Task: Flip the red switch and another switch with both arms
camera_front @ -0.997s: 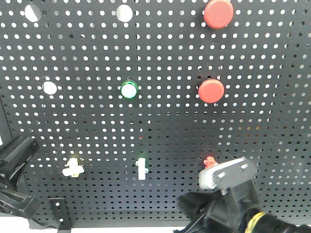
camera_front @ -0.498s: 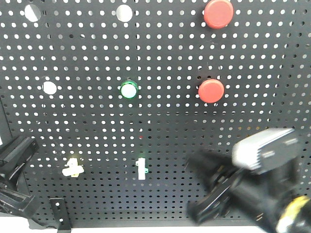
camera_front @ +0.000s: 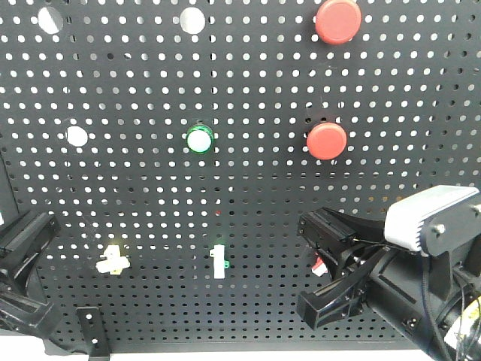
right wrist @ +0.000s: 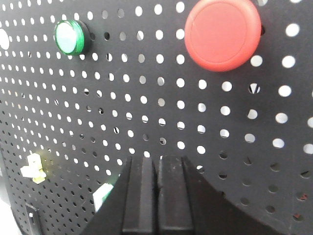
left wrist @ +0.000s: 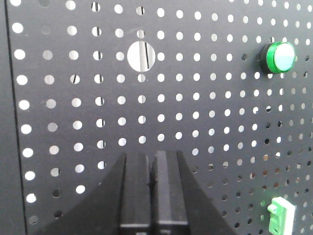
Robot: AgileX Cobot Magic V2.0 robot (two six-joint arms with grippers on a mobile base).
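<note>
The red switch (camera_front: pixel 319 265) shows as a small red and white spot low on the black pegboard (camera_front: pixel 150 188). It is half covered by my right gripper (camera_front: pixel 308 224), whose shut black fingers lie just above it; I cannot tell if they touch. The right wrist view does not show this switch, only the shut right gripper (right wrist: pixel 156 159) close to the board. Another switch (camera_front: pixel 111 259), with a yellowish glow, sits at the lower left and appears again as the yellowish toggle (right wrist: pixel 34 169). My left gripper (camera_front: pixel 45 224) is shut, left of it and apart. The left gripper (left wrist: pixel 152 156) does not hide it.
Two large red push buttons (camera_front: pixel 337 20) (camera_front: pixel 326 141) and a green lamp (camera_front: pixel 199 139) sit higher on the board. A white toggle with a green dot (camera_front: pixel 219 262) stands between the two switches. The right arm's grey housing (camera_front: pixel 432 218) is at the lower right.
The right arm swung up and to the right. Its grey housing moved away from under the red switch, and its shut fingers now lie over that switch. The left arm has not moved.
</note>
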